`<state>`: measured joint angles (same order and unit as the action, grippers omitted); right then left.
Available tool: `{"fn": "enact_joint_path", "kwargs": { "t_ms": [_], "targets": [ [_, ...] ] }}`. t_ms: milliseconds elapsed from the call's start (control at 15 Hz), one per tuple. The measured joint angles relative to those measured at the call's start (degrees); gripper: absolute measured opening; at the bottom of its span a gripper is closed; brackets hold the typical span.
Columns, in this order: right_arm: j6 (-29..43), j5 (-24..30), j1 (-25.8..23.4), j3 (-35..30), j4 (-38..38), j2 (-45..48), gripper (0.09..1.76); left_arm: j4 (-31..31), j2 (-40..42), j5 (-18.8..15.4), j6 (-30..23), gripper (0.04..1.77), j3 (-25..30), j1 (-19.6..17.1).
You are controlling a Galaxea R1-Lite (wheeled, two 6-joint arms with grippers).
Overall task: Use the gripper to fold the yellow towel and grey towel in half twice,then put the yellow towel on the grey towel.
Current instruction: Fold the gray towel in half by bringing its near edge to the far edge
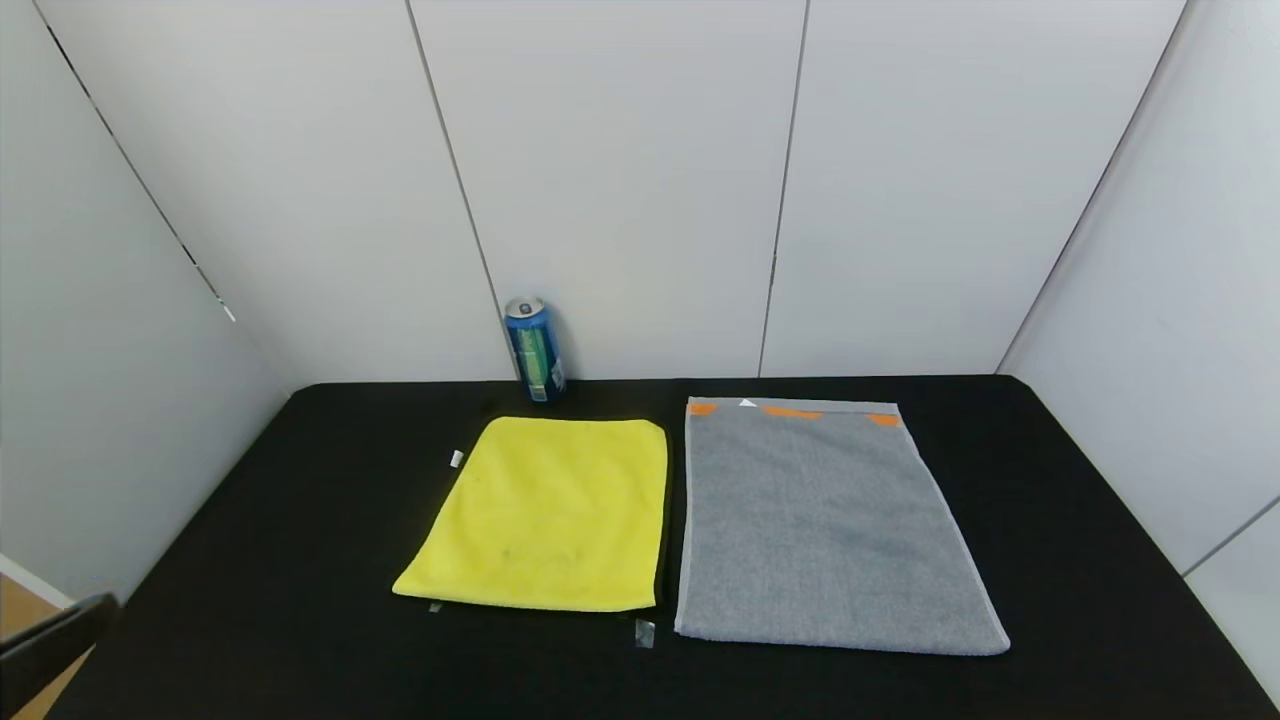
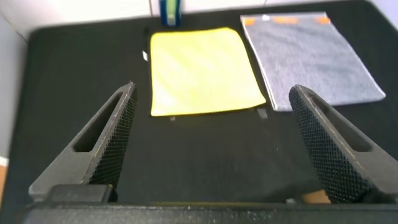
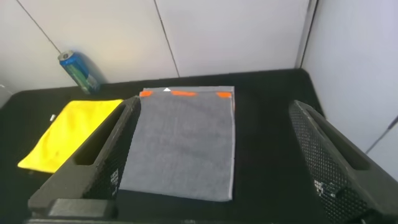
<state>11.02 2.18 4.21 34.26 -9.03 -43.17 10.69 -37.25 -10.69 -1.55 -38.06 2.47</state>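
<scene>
The yellow towel (image 1: 550, 515) lies flat on the black table, left of centre. The grey towel (image 1: 825, 525) lies flat right beside it, its orange patches and white tag along the far edge. Both also show in the left wrist view, yellow towel (image 2: 205, 68) and grey towel (image 2: 311, 56), and in the right wrist view, yellow towel (image 3: 68, 130) and grey towel (image 3: 183, 143). My left gripper (image 2: 211, 124) is open and empty, above bare table short of the yellow towel's near edge. My right gripper (image 3: 211, 137) is open and empty, short of the grey towel's near edge. Only the left gripper's tip shows in the head view.
A blue drink can (image 1: 535, 348) stands at the back of the table against the white wall, behind the yellow towel. Small scraps of tape (image 1: 645, 632) lie near the towels' front edges. White walls close in the black table (image 1: 300, 560) at the back and sides.
</scene>
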Motion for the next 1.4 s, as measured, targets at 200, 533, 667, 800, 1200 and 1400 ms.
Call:
{"fn": "enact_joint_path", "kwargs": {
  "t_ms": [200, 533, 667, 800, 1200, 1400],
  "targets": [
    [1.2, 0.0, 1.9, 2.0, -0.1, -6.6, 1.71, 0.0, -9.8, -2.7, -0.1, 1.72, -4.1, 0.7],
    [4.2, 0.0, 5.6, 5.2, -4.0, -20.1, 1.71, -0.2, -24.6, -3.5, -0.5, 1.72, -10.6, 4.8],
    [4.6, 0.2, 6.9, 6.1, -7.9, -26.3, 1.71, -0.2, -30.4, -3.4, -0.7, 1.72, -12.9, 6.2],
    [5.0, 0.3, 8.2, 7.6, -9.7, -32.3, 1.71, -0.2, -36.0, -3.4, -1.7, 1.72, -15.0, 7.6],
    [10.9, 1.3, 11.2, 14.0, -10.1, -46.8, 1.71, -5.3, -48.9, -4.1, -10.8, 1.72, -19.8, 17.1],
    [12.8, 6.3, 9.9, 14.6, -9.5, -50.0, 1.71, -7.9, -53.9, -6.6, -13.6, 1.72, -20.6, 22.6]
  ]
}}
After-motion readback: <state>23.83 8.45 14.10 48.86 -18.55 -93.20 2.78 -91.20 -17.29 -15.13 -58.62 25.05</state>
